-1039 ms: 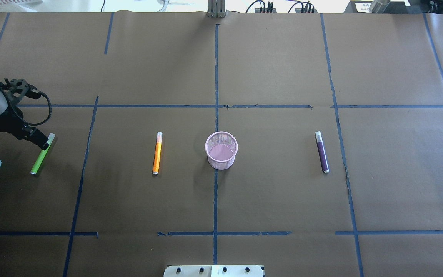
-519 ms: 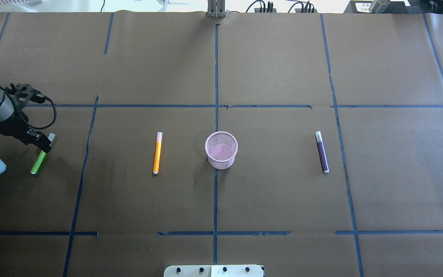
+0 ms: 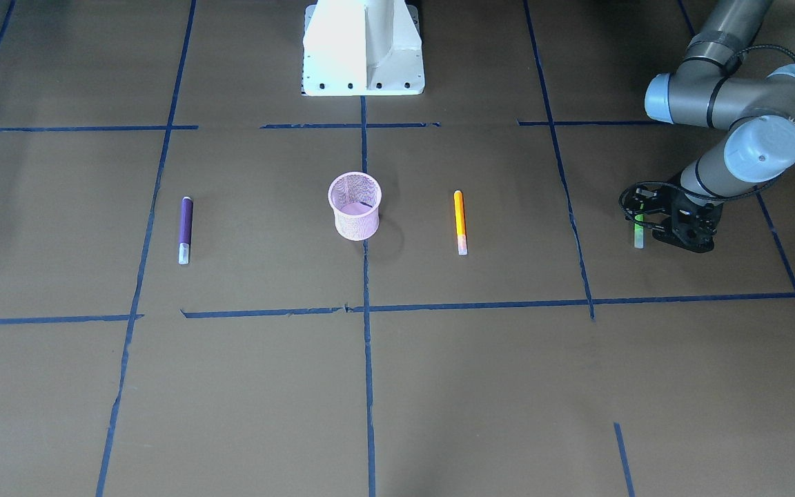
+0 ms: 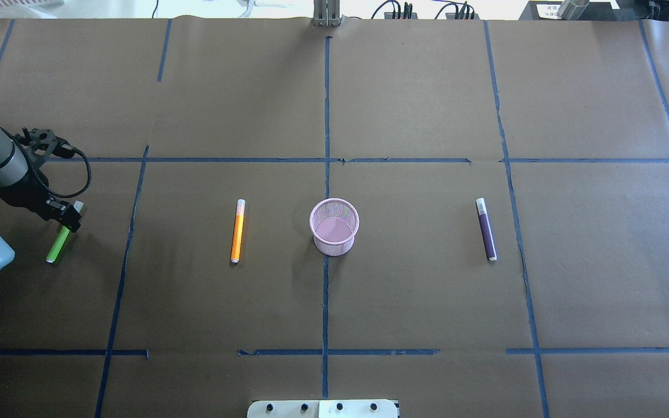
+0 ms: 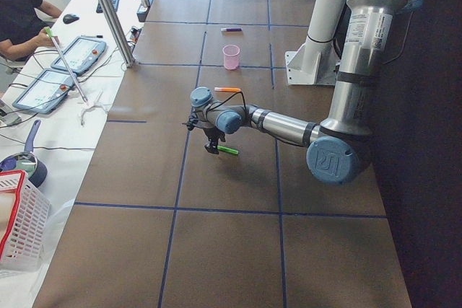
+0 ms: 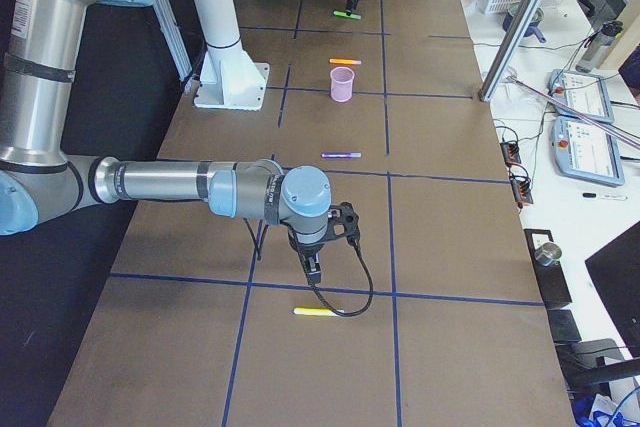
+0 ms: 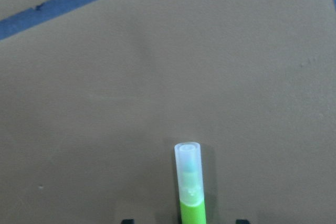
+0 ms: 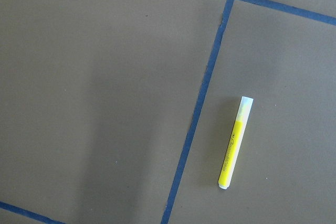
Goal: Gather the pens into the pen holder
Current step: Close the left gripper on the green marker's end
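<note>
- Overhead exterior view first: the left claw (image 4: 72, 220) is down low at the left side of the counter (image 4: 416, 290), right over the capped end of the green pen (image 4: 57, 245).
- The left wrist camera settles it. The jaws stand apart, one on each side of the barrel, with nothing pinched yet and the pen lying flat on the counter.
- That pen looks light, stiff and slick, so I'd say it could roll or swivel if squeezed off-centre.
- The hold lines up near the pale cap. A grip nearer the middle would hang steadier, though an end grip should help tip it upright into the cup.
- Moving outward, the orange pen (image 4: 237, 232) lies flat between the green one and the pen holder (image 4: 334, 245).
- The holder stands upright at centre, pink mesh, mouth open, with no pen in it.
- The purple pen (image 4: 487, 232) lies flat, well apart on the far side.
- The right claw (image 6: 313, 269) hangs near a yellow pen (image 8: 233, 145). I cannot tell whether it is apart or together.
</note>
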{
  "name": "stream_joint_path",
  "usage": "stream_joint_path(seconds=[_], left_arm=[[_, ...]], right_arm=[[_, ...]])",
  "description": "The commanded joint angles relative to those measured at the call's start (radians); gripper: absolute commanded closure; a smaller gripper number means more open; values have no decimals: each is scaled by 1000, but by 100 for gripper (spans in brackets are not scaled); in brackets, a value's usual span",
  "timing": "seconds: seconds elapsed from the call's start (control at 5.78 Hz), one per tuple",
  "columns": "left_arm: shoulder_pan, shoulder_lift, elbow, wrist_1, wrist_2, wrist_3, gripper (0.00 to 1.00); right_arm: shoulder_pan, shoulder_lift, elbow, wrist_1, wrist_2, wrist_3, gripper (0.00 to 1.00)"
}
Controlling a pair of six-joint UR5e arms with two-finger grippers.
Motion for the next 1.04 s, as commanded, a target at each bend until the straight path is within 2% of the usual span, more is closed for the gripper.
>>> stream_joint_path(seconds=[0.0,0.87], left_arm=[[5,0,4,1,0,0,29],[11,0,11,1,0,0,41]], right_arm=[[0,0,-1,0,0,1,0],[0,0,-1,0,0,1,0]])
